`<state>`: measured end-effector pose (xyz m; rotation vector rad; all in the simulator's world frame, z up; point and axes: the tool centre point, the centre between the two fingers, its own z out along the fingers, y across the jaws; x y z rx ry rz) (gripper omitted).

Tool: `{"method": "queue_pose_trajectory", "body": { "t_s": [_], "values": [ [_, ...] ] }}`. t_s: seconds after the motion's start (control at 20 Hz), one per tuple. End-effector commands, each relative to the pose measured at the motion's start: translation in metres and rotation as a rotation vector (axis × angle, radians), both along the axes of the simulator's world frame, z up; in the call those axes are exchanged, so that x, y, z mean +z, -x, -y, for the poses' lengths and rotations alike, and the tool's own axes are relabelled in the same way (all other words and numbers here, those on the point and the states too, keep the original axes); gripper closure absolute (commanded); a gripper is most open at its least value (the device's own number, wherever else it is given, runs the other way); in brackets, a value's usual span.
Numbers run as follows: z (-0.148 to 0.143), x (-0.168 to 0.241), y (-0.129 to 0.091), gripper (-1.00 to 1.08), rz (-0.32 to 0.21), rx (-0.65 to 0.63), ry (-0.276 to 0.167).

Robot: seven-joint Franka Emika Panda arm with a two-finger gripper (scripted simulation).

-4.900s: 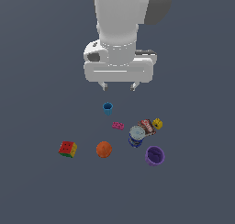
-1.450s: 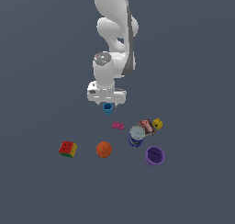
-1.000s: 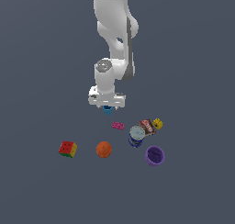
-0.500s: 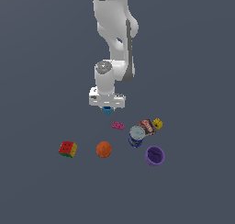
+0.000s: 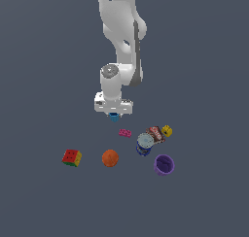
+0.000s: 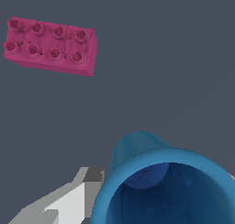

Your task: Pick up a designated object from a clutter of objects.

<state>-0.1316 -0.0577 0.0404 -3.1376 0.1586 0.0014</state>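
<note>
While hand (image 5: pixel 113 114) grips one blue cup (image 5: pixel 114 117) | one pink brick (image 6: pixel 49 46) | one purple cup (image 5: pixel 164 164)

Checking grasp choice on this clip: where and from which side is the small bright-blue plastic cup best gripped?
Judging by its pose, the small bright-blue plastic cup is best taken from above, fingers either side of its wall near the rim. It stands upright, mouth open upward, and tapers toward the base, so the wider top resists slipping. The gripper sits right over it, one finger beside its wall. The pink toy brick lies apart.
</note>
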Motion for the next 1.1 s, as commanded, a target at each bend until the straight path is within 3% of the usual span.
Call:
{"method": "queue_pose_trajectory", "body": {
  "t_s": [0.0, 0.55, 1.05],
  "values": [
    [-0.001, 0.002, -0.001, 1.08, 0.001, 0.000, 0.000],
    [-0.014, 0.040, -0.014, 1.08, 0.000, 0.000, 0.001],
    [-0.039, 0.115, -0.039, 1.08, 0.000, 0.000, 0.003]
  ]
}}
